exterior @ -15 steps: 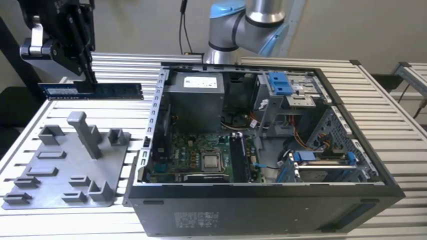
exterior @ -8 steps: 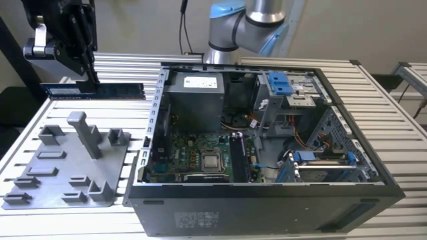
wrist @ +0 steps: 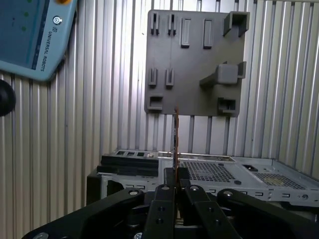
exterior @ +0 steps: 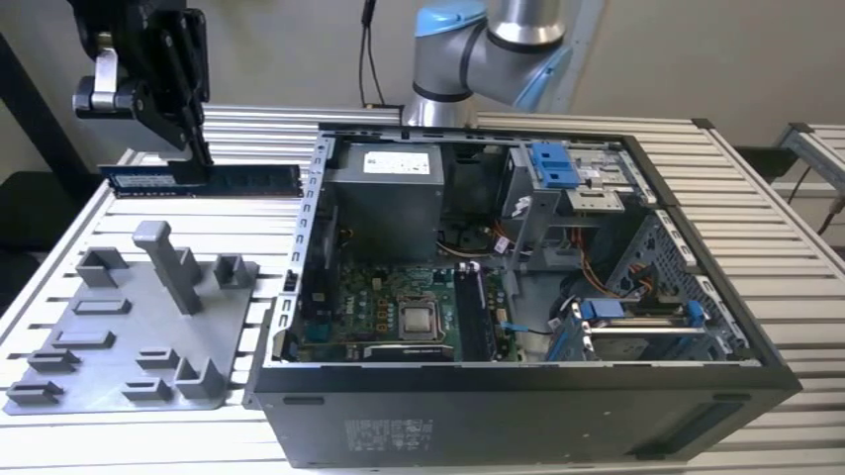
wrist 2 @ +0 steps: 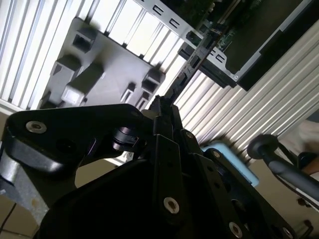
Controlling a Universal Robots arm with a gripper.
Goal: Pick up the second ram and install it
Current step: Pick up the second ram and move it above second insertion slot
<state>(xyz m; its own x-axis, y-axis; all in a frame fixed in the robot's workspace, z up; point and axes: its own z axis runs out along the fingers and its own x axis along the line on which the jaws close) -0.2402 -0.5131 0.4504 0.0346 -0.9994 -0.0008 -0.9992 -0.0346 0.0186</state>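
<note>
In the exterior view the second ram, a long blue-green stick with a pale label near its left end, hangs level in the air above the slatted table, just to the left of the open computer case. My gripper is shut on its upper edge near the middle. In both wrist views the ram shows edge-on as a thin strip running out from between the closed black fingers. Below it lie the grey fixture plate and the case's edge.
The grey fixture plate with upright posts lies on the table at the exterior view's left. The motherboard with its processor and memory slots sits inside the case. A blue teach pendant rests on the table.
</note>
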